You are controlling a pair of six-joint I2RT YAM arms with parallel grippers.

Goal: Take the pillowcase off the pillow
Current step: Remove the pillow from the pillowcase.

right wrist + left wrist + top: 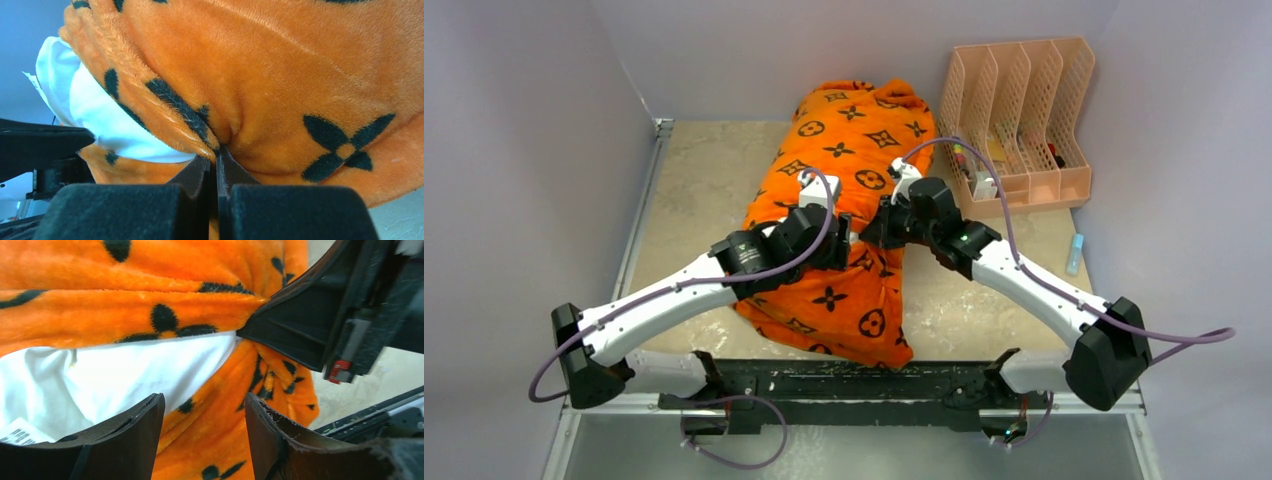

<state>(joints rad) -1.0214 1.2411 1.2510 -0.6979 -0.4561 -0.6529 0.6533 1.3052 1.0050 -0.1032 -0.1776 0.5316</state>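
Presently the pillowcase (864,150) lies just left of the peach file rack (1024,110), with the pillow (125,375) inside it, white showing only through a gap in the cover. The right gripper (217,156) has its fingers pressed together on a fold of orange plush at the lip of that gap, evidently to draw the cover back. The left gripper (204,412) has its fingers spread and holds nothing. It faces the bared pillow, probably to pin or take it.
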